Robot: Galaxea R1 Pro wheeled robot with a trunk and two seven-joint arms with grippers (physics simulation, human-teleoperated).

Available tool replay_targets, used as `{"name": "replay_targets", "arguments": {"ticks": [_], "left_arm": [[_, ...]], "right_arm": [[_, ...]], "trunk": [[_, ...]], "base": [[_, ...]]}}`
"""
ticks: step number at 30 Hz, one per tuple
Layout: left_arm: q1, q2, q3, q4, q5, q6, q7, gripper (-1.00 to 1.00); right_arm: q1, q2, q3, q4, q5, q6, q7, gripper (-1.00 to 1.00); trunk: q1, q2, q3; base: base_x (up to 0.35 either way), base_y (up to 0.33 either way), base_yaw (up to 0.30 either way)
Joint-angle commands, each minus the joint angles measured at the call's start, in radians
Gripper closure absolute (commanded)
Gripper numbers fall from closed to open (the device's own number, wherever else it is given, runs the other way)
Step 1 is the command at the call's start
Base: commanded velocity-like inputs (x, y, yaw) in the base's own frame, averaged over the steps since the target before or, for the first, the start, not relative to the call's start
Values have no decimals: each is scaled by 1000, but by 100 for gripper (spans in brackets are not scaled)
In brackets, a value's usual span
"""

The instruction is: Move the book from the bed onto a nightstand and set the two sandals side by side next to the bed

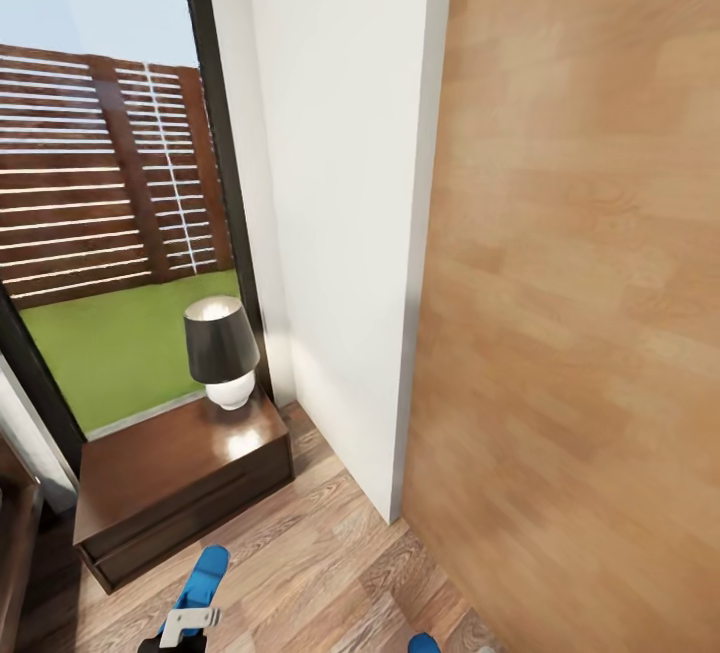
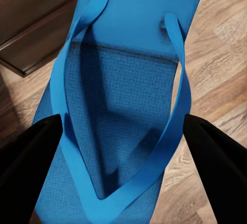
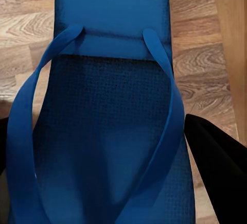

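I'm carrying a blue sandal (image 2: 121, 126) in the left hand (image 2: 123, 147), fingers closed around it, near the nightstand (image 1: 170, 478). The right hand (image 3: 110, 152) is gripping the other sandal (image 3: 110, 110). Both are waiting to be placed; I'm not seeing the book.

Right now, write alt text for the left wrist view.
A bright blue sandal sits between the two black fingers of the left gripper, straps facing the camera. Beneath it lie wood-plank floor and a dark brown nightstand.
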Motion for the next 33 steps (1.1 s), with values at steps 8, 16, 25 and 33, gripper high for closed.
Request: {"name": "replay_targets", "arguments": {"ticks": [8,16,25,33], "left_arm": [[-1,0,-5,1,3,-4,4,100],[-1,0,-5,1,2,-3,4,100],[-1,0,-5,1,0,-3,4,100],[-1,0,-5,1,0,-3,4,100]], "right_arm": [[-1,8,-1,2,1,-3,3,100],[-1,10,-1,2,1,-3,3,100],[-1,11,-1,3,1,-3,3,100],[-1,11,-1,2,1,-4,3,100]], "trunk": [[1,-1,-2],[1,-1,-2],[1,-1,-2],[1,-1,-2]], "base": [[117,0,0],[10,0,21],[1,0,174],[0,0,273]]}}
